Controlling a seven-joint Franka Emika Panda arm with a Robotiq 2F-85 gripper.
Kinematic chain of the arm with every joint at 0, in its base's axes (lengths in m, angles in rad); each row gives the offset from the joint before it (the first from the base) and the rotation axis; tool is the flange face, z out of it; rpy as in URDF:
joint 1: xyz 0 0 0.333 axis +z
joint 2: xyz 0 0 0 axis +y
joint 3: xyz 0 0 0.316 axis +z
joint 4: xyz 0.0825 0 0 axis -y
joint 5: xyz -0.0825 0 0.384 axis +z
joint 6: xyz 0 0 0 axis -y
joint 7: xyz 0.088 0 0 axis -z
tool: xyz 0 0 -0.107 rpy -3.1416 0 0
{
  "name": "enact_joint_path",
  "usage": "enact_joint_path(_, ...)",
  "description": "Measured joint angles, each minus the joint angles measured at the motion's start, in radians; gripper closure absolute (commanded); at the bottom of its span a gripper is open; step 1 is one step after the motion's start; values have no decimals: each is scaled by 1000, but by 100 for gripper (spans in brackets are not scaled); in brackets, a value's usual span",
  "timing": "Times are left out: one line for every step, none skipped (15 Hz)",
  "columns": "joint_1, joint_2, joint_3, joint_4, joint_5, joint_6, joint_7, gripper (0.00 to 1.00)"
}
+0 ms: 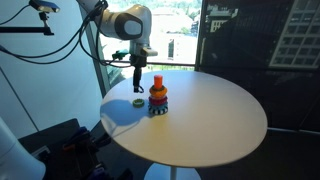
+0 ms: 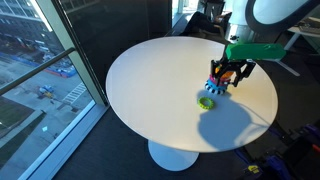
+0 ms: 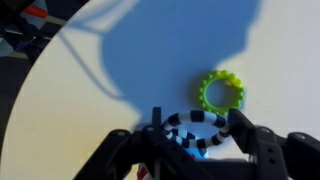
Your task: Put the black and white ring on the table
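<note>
Dark fingers (image 3: pixel 243 130) of the gripper (image 3: pixel 197 132) are clamped on the black and white ring (image 3: pixel 195 117) — one finger on each side of its rim, in the wrist view. Just beyond it the yellow-green ring (image 3: pixel 222 93) lies flat on the table (image 3: pixel 90 110), inside the arm's shadow. In an exterior view the gripper hangs above that yellow-green ring, holding its ring clear of the off-white top — and close beside it stands a stack of orange and red rings (image 1: pixel 158 95).
</note>
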Motion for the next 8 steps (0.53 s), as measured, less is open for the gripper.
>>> enact_joint_path(1, 15, 0, 2, 0, 0, 0, 57)
enact_joint_path(3, 28, 0, 3, 0, 1, 0, 57)
enact_joint_path(4, 41, 0, 5, 0, 3, 0, 57)
enact_joint_path(5, 54, 0, 8, 0, 5, 0, 57)
enact_joint_path(7, 67, -1, 12, 0, 8, 0, 57)
enact_joint_path(8, 80, -2, 17, 0, 13, 1, 57)
enact_joint_path(9, 93, -3, 21, 0, 18, 1, 57)
enact_joint_path(11, 105, -4, 26, 0, 23, 1, 57)
